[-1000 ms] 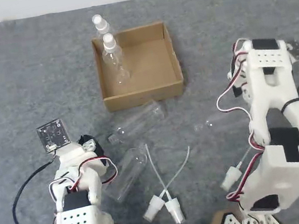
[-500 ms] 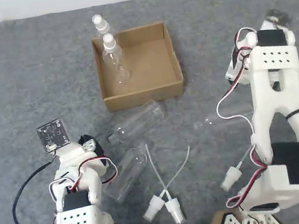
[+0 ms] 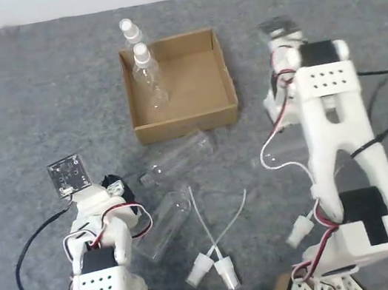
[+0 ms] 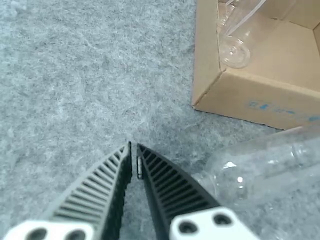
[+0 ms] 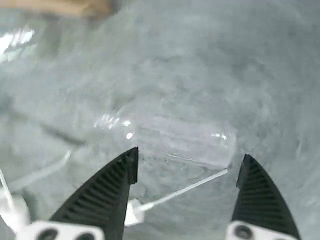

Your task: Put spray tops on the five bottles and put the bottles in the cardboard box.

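Right pincer [image 5: 190,154] agape over lying bottle [image 5: 170,136]; spray top [image 5: 132,212] beside.

Colours and patterns, as you will find them:

- Table [image 3: 22,107]: mottled grey felt, from edge to edge.
- Box [image 3: 187,125]: plain brown cardboard. Your left wrist view shows faint blue print on one outer wall.
- Bottles [image 3: 177,157]: clear and colourless, with white glints.
- Spray tops [image 3: 201,270]: white heads with see-through tubes.
- Left arm [image 3: 101,281] and right arm [image 3: 340,142]: white shells with black motor blocks.
- Wires [image 3: 264,159]: you have red, white and black strands.
- Left gripper [image 4: 133,150]: black fingers ribbed in fine stripes, on a white base.
- Right gripper [image 5: 190,154]: black fingers on a white base.
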Robot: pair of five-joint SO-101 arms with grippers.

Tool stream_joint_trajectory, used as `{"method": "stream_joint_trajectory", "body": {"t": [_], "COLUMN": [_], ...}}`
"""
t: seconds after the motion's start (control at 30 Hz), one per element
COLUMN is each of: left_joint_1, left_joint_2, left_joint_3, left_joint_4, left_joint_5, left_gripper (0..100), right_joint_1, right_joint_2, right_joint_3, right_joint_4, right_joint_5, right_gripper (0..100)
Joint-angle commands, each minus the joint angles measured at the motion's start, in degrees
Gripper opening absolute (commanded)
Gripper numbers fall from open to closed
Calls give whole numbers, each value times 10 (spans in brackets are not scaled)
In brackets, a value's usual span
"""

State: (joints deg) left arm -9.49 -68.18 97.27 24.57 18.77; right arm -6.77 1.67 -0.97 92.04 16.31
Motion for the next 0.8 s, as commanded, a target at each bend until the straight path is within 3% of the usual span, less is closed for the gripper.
{"method": "stream_joint_trajectory", "body": {"t": [0.0,0.43,0.77], "left_joint_1": [4,4,4], "left_joint_2": [-9,-9,-9], "left_joint_3": [-11,-11,-11], "left_joint_4": [-3,-3,-3], "left_joint_5": [-5,-5,-5], "left_gripper": [12,12,12], "right_joint_1": [-26,-32,-34], "right_joint_2": [-39,-37,-37], "right_joint_3": [-36,-6,96], "right_joint_4": [17,20,13], "right_joint_5": [129,462,594], "right_gripper": [251,252,252]}}
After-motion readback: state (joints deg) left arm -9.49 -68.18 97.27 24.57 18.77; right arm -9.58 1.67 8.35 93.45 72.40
